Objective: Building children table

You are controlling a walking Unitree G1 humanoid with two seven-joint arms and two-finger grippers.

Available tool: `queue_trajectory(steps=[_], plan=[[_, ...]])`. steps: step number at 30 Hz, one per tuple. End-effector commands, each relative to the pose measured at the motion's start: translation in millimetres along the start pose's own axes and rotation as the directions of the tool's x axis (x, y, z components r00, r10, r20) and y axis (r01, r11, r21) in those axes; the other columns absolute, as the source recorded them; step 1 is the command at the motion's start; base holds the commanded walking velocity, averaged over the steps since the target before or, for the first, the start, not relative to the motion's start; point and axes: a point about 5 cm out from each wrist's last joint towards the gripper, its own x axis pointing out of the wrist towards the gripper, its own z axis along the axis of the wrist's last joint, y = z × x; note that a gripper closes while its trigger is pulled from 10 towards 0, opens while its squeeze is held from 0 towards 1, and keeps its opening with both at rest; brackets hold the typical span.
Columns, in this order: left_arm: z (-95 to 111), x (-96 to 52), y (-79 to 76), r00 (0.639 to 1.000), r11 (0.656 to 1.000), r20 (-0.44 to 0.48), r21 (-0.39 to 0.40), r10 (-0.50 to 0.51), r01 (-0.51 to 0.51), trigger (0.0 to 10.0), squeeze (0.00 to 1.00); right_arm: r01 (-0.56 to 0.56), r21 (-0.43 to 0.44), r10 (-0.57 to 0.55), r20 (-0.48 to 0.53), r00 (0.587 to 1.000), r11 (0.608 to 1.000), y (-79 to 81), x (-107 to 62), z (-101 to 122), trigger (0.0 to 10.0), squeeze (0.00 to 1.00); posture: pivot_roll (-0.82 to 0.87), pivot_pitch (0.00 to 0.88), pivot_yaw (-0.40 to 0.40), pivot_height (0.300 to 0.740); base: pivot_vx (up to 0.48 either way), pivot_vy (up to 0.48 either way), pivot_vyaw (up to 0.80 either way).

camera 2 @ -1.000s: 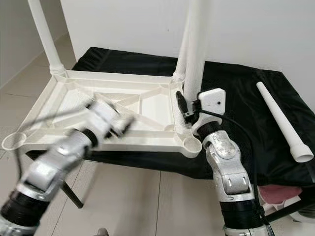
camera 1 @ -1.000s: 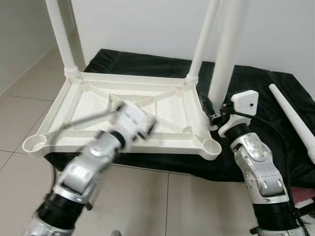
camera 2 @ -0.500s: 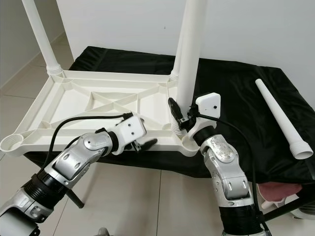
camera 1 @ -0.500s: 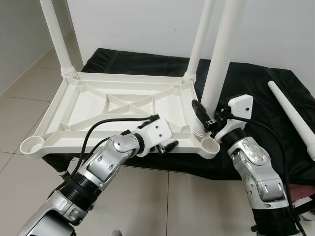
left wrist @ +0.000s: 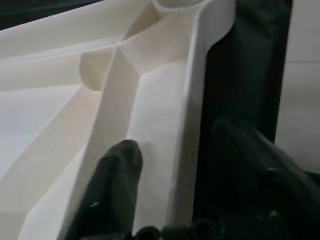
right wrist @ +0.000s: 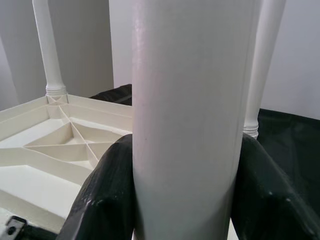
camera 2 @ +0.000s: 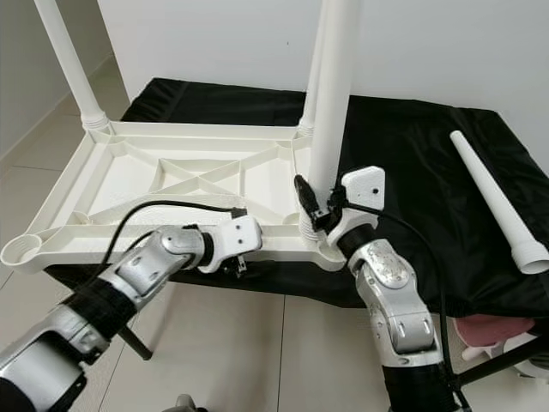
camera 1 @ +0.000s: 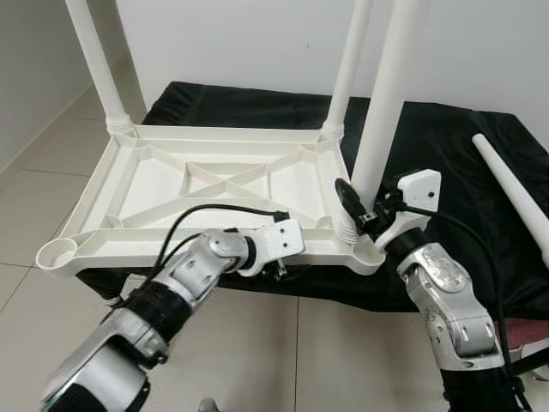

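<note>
A white plastic table top [camera 1: 154,184] lies upside down on a black cloth [camera 1: 446,146]. Two legs stand in its far corners, one on the left [camera 1: 94,60] and one on the right [camera 1: 347,60]. My right gripper [camera 1: 356,210] is shut on a third leg [camera 1: 382,112], which stands upright with its foot at the near right corner socket [camera 1: 364,253]. In the right wrist view both fingers [right wrist: 107,190] press against that leg [right wrist: 190,100]. My left gripper [camera 1: 279,264] is open at the near rim [left wrist: 192,100]. One finger [left wrist: 117,185] is inside the rim and the other is outside it.
A fourth white leg [camera 2: 497,197] lies loose on the cloth at the right. The near left corner socket [camera 1: 56,253] holds nothing. Tiled floor [camera 1: 283,360] lies in front of the cloth's edge, with a pink object [camera 2: 493,330] low at the right.
My left arm swung down from above the table top to its near rim. The right gripper kept the held leg upright at the near right corner.
</note>
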Motion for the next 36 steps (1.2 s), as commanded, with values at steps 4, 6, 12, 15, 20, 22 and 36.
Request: queue_trajectory(steps=[4, 6, 12, 15, 20, 22, 36], plan=[[-9.3, 1.3, -1.8, 0.996, 0.992, -0.060, 0.102, -0.068, 0.074, 0.0, 0.00, 0.006, -0.004, -0.006, 0.005, 1.000, 1.000, -0.3, -2.6, 3.1, 10.0, 0.00, -0.01, 0.084, 0.003, 0.740, 0.000, 0.000, 0.00], [-10.7, 1.0, -1.9, 0.995, 0.989, -0.068, 0.121, -0.078, 0.086, 0.0, 0.00, 0.006, -0.004, -0.006, 0.005, 1.000, 1.000, -0.5, -2.9, 3.5, 10.0, 0.00, -0.01, 0.083, 0.003, 0.740, 0.000, 0.000, 0.00], [-15.4, -15.3, 11.1, 0.986, 0.962, -0.075, 0.220, -0.152, 0.165, 0.0, 0.00, -0.001, -0.005, 0.001, 0.004, 1.000, 1.000, 0.4, -2.2, 3.9, 10.0, 0.00, -0.01, 0.077, -0.002, 0.740, 0.000, 0.000, 0.00], [-14.9, -20.0, 16.7, 0.985, 0.956, -0.073, 0.238, -0.158, 0.171, 0.0, 0.00, -0.003, -0.005, 0.003, 0.003, 1.000, 1.000, 0.7, -2.1, 3.5, 10.0, 0.00, 0.00, 0.075, -0.004, 0.740, 0.000, 0.000, 0.00], [-19.4, -28.4, 29.9, 0.989, 0.966, -0.091, 0.223, -0.114, 0.132, 0.0, 0.00, -0.008, -0.002, 0.008, 0.000, 1.000, 1.000, 2.2, -1.1, 2.7, 10.0, 0.00, 0.00, 0.073, -0.005, 0.740, 0.000, 0.000, 0.00], [-21.7, -30.2, 34.6, 0.992, 0.974, -0.097, 0.205, -0.082, 0.101, 0.0, 0.00, -0.010, -0.002, 0.010, -0.001, 1.000, 1.000, 2.9, -1.2, 2.3, 10.0, 0.00, 0.00, 0.073, -0.007, 0.740, 0.000, 0.000, 0.00], [-40.0, -59.4, 75.6, 0.963, 0.965, -0.079, -0.036, 0.258, -0.261, 0.0, 0.00, -0.104, 0.040, 0.105, -0.013, 0.994, 0.994, 32.7, 4.9, -7.2, 10.0, 0.00, 0.01, 0.077, -0.024, 0.740, 0.000, 0.000, 0.00]])
